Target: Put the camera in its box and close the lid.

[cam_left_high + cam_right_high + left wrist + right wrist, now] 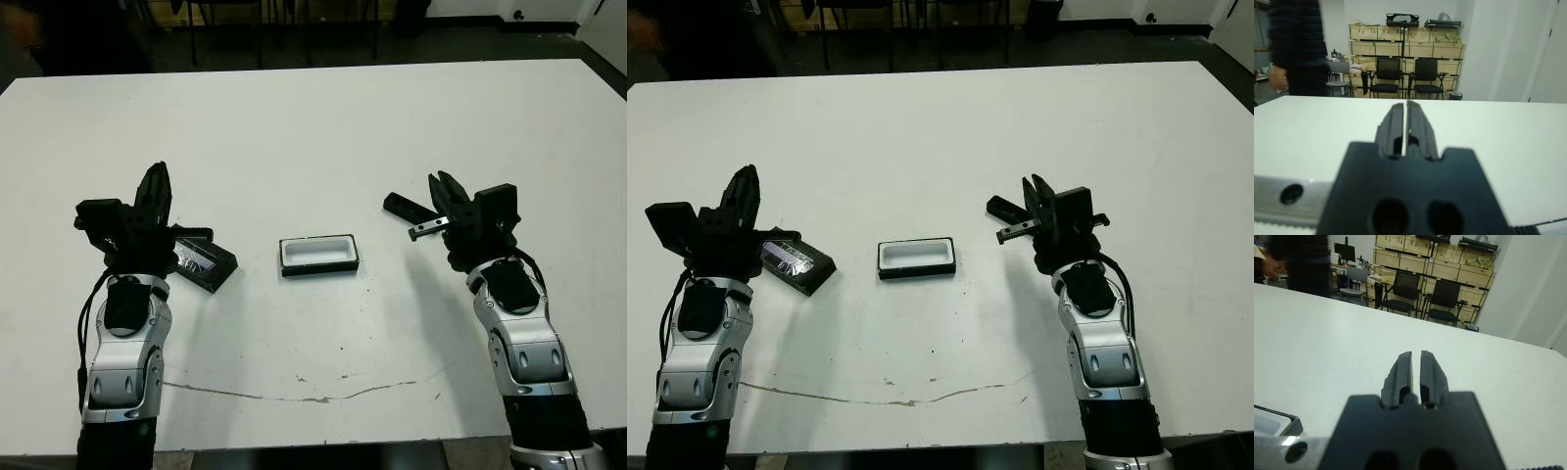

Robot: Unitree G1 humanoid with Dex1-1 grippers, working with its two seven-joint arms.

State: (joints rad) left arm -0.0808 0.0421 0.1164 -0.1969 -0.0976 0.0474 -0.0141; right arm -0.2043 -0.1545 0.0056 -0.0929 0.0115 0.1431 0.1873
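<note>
At desk centre sits the shallow black tray-shaped box with white lining (318, 255), empty and uncovered. Left of the box, the flat black rectangular lid with a pale glossy strip (201, 259) lies on the white desk (323, 137), partly under the left claw (155, 188). Right of the box, the slim black bar-shaped camera (406, 207) lies beside the right claw (443, 188). Both claws are closed and grip nothing. Judged status: no step is done; camera insertion and lid closure remain.

Head cams look down at table (313, 117); wrist cams skim along it.
</note>
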